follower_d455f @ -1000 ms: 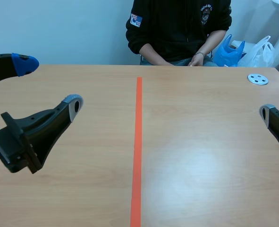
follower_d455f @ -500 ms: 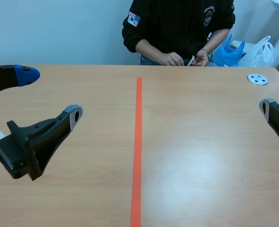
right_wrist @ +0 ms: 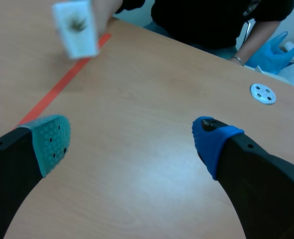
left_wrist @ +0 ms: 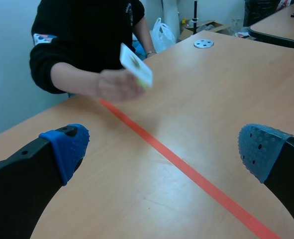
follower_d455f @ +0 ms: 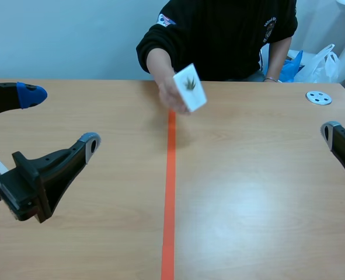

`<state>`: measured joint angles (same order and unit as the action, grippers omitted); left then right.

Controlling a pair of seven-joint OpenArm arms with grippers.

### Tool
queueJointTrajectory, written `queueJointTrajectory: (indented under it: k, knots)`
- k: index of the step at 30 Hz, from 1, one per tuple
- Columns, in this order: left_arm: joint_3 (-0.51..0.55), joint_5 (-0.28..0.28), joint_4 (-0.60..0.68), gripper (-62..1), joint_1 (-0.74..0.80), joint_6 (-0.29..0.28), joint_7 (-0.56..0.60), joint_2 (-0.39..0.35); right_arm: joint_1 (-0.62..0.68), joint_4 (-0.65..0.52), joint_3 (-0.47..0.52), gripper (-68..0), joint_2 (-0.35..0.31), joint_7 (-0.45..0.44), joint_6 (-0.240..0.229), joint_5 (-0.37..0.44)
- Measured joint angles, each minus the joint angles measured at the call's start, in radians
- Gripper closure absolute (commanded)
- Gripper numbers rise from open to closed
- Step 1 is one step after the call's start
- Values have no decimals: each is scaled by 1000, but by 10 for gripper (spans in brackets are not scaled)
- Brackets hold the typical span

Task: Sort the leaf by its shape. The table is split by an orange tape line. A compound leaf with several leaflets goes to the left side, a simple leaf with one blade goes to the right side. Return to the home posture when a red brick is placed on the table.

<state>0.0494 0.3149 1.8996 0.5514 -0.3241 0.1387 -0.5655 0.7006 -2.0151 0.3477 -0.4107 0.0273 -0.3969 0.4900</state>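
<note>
A person's hand (follower_d455f: pixel 171 98) holds a white card (follower_d455f: pixel 190 87) with a small dark green leaf on it, tilted above the far end of the orange tape line (follower_d455f: pixel 168 192). The leaf's shape is too blurred to make out. The card (left_wrist: pixel 136 64) is far ahead of my left gripper (left_wrist: pixel 161 149), which is open and holds nothing. In the scene view the left gripper (follower_d455f: pixel 61 116) hangs over the table's left half. My right gripper (right_wrist: pixel 132 142) is also open and holds nothing, with the card (right_wrist: pixel 76 27) far ahead of it to the left.
A small white disc (follower_d455f: pixel 319 97) with holes lies at the table's far right. The person sits across the table, with blue (follower_d455f: pixel 284 65) and white plastic bags behind the far right edge. Bare wood lies on both sides of the tape.
The person's hand has come forward from the far edge and now holds the leaf card over the tape line. The left arm has shifted slightly; the right arm has not moved.
</note>
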Motion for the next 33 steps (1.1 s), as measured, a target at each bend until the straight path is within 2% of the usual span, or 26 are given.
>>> queueJointTrajectory:
  k: [24, 28, 33]
  knots:
    - [0, -2, 0, -623, 0, 0, 0, 0, 0, 0, 0, -500, 0, 0, 0, 0]
    - [0, -62, 0, -623, 0, -1, 1, 0, 0, 0, 0, -500, 0, 0, 0, 0]
    - [0, -64, -85, -623, -50, -10, 7, 0, 0, 0, 0, -500, 0, 0, 0, 0]
